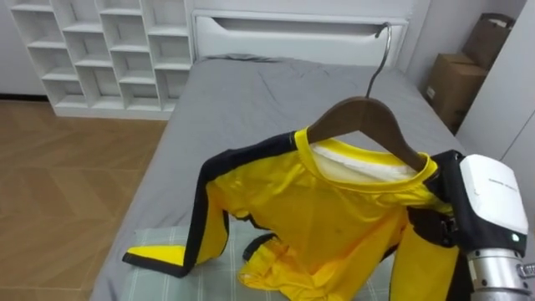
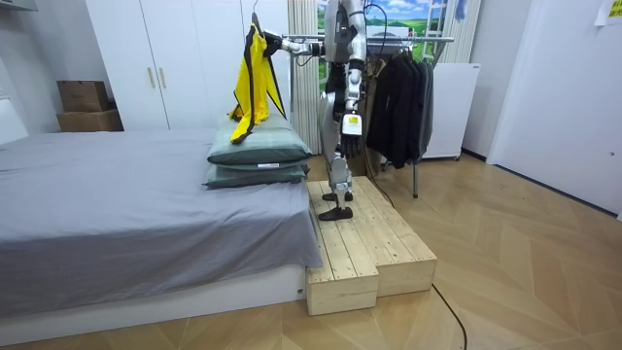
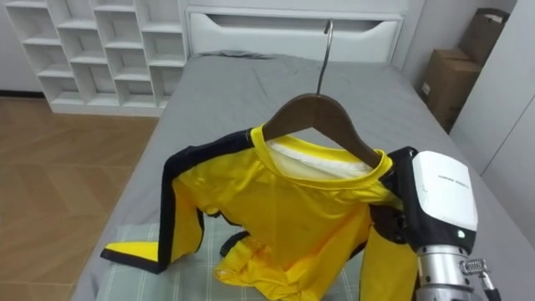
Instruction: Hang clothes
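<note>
The right hand (image 1: 489,209) is holding the yellow shirt (image 1: 334,226) up in the air. Its dark fingers (image 1: 428,226) are curling tight round the shirt's shoulder, where one end of the wooden hanger (image 1: 368,117) is tucked inside the cloth. From the hand, the hanger is stretching sideways toward the robot's left, so the long way of the hanger is running straight out from the fingers. The metal hook (image 1: 383,42) is sticking up from the middle of the hanger, higher than the hand and a little to its left, and nothing is hanging on it yet. Below the hand the shirt is drooping down, and one black and yellow sleeve (image 1: 159,255) is dangling far to the left, right down by the pillows (image 2: 258,156) on the bed (image 1: 251,109). I cannot tell if the sleeve is touching them. In the room view the arm is reaching out over the bed, while the clothes rack (image 2: 432,39) with dark clothes (image 2: 398,97) is standing well behind the hand, on the other side of the robot. So I think the hand is going to have to swing all the way round to bring the hook over that rail. The left hand (image 2: 348,124) is hanging low by the robot's side, far from the shirt, so the right hand is the one doing this job.
</note>
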`<state>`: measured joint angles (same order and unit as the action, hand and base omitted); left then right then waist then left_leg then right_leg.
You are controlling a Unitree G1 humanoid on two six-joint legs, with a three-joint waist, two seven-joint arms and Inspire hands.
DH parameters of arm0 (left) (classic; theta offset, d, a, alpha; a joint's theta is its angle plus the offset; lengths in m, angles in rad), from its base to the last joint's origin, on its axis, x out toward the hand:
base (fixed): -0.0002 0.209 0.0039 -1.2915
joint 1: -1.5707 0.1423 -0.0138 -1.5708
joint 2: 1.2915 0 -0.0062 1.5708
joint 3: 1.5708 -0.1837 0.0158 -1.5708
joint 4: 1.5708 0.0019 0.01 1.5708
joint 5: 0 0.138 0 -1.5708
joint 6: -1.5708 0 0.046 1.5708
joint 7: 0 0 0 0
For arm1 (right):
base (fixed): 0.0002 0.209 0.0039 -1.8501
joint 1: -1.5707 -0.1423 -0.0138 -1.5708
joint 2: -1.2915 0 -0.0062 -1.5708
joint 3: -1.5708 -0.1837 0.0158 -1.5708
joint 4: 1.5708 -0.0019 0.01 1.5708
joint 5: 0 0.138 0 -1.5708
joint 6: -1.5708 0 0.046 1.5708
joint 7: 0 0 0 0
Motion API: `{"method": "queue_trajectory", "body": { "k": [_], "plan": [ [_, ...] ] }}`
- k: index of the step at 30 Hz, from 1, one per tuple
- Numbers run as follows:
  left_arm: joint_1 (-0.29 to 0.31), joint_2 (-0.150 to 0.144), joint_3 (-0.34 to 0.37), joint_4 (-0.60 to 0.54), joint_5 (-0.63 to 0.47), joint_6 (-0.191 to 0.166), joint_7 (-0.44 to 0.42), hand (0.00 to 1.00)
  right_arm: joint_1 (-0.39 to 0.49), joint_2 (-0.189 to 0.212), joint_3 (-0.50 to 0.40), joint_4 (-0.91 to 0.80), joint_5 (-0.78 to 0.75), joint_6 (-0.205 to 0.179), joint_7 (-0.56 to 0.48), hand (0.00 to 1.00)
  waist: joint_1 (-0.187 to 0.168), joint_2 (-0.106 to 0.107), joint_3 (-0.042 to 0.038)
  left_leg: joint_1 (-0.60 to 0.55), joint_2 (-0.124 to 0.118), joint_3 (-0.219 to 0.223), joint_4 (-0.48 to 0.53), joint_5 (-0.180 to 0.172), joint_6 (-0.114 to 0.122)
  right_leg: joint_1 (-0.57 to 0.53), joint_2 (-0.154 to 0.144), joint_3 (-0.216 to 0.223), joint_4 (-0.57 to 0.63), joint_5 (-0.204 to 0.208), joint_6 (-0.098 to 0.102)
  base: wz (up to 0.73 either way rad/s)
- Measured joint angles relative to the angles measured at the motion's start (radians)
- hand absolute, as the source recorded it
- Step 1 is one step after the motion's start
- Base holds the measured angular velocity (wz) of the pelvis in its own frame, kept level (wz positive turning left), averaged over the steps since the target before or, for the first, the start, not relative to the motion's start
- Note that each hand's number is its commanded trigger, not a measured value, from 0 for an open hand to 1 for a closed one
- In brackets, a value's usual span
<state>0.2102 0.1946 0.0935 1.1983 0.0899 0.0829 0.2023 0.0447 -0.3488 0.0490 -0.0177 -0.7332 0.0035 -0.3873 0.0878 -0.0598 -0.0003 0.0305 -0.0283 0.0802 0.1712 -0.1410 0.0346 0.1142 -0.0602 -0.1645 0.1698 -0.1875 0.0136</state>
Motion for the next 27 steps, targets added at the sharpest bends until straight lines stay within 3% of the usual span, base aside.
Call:
{"method": "queue_trajectory", "body": {
  "k": [8,12,14,16,17,19,21,22,23,24,26,27],
  "plan": [
    [0.015,0.001,0.004,0.003,0.01,-0.002,-0.084,0.0,0.026,0.0,-0.001,-0.006,0.012,-0.002,0.023,1.0,-0.001,0.008,0.0051,0.007,0.011,0.031,0.005,-0.008,0.005,-0.014,0.0,0.043,0.008,0.0,0.0,-0.13],
    [0.015,0.004,0.003,0.005,0.035,-0.002,-0.108,0.0,0.042,0.001,-0.002,-0.051,-0.019,-0.009,0.032,1.0,-0.009,0.005,0.0053,-0.005,0.018,0.089,0.012,-0.014,0.006,-0.049,0.012,0.105,0.019,0.006,-0.001,-0.41],
    [0.01,0.012,0.003,0.005,0.035,-0.001,-0.11,0.0,0.065,0.001,-0.007,-0.062,-0.011,-0.014,0.034,1.0,-0.03,0.001,0.0024,-0.003,0.032,0.123,0.018,-0.022,0.007,-0.067,0.013,0.121,0.02,0.009,0.0,-0.48],
    [-0.002,0.014,0.003,0.009,0.033,-0.001,-0.11,0.0,0.089,0.002,-0.009,-0.076,-0.008,-0.014,0.045,1.0,-0.029,0.001,0.0016,0.0,0.045,0.184,0.019,-0.031,0.009,-0.099,0.019,0.16,0.042,0.014,0.001,-0.84],
    [-0.01,0.014,0.004,0.014,0.033,-0.002,-0.109,0.0,0.1,0.004,-0.009,-0.083,-0.015,-0.023,0.052,1.0,-0.023,0.003,0.0032,0.001,0.056,0.234,0.022,-0.036,0.008,-0.129,0.026,0.165,0.057,0.023,0.0,-1.38],
    [-0.026,0.016,0.004,0.035,0.033,-0.002,-0.107,0.0,0.102,0.007,-0.007,-0.082,-0.018,-0.026,0.065,1.0,-0.006,0.009,0.0056,0.011,0.081,0.337,0.03,-0.053,0.002,-0.168,0.034,0.122,0.072,0.045,-0.01,-1.67],
    [-0.029,0.029,0.003,0.043,0.033,-0.002,-0.1,0.0,0.103,0.021,-0.001,-0.075,-0.019,-0.024,0.065,1.0,0.004,0.019,0.0119,0.051,0.111,0.468,0.032,-0.076,-0.01,-0.184,0.029,-0.044,0.068,0.084,-0.044,-1.77],
    [-0.03,0.031,0.003,0.044,0.033,-0.002,-0.095,0.0,0.103,0.026,-0.001,-0.074,-0.018,-0.024,0.066,1.0,0.005,0.023,0.0149,0.06,0.119,0.5,0.03,-0.086,-0.012,-0.188,0.029,-0.077,0.068,0.089,-0.051,-1.58],
    [-0.041,0.031,0.001,0.057,0.031,0.001,-0.089,0.0,0.103,0.035,-0.001,-0.073,-0.018,-0.023,0.066,1.0,0.002,0.031,0.0177,0.077,0.132,0.571,0.033,-0.099,-0.016,-0.19,0.022,-0.141,0.078,0.095,-0.06,-1.61],
    [-0.053,0.031,-0.001,0.073,0.023,0.011,-0.083,0.0,0.103,0.041,0.001,-0.067,-0.016,-0.024,0.066,1.0,0.006,0.039,0.0205,0.099,0.138,0.65,0.034,-0.113,-0.021,-0.206,-0.005,-0.212,0.14,0.075,-0.058,-1.55],
    [-0.06,0.033,-0.002,0.091,0.021,0.04,-0.078,0.0,0.112,0.046,0.007,-0.054,-0.016,-0.023,0.072,1.0,0.002,0.039,0.0194,0.132,0.136,0.723,0.034,-0.128,-0.033,-0.21,-0.065,-0.26,0.239,0.017,-0.032,-1.21],
    [-0.059,0.033,-0.004,0.094,0.02,0.047,-0.076,0.0,0.112,0.048,0.008,-0.045,-0.016,-0.023,0.074,1.0,0.002,0.036,0.0178,0.139,0.136,0.746,0.034,-0.131,-0.038,-0.207,-0.08,-0.26,0.254,0.006,-0.026,-1.11]
  ]
}}
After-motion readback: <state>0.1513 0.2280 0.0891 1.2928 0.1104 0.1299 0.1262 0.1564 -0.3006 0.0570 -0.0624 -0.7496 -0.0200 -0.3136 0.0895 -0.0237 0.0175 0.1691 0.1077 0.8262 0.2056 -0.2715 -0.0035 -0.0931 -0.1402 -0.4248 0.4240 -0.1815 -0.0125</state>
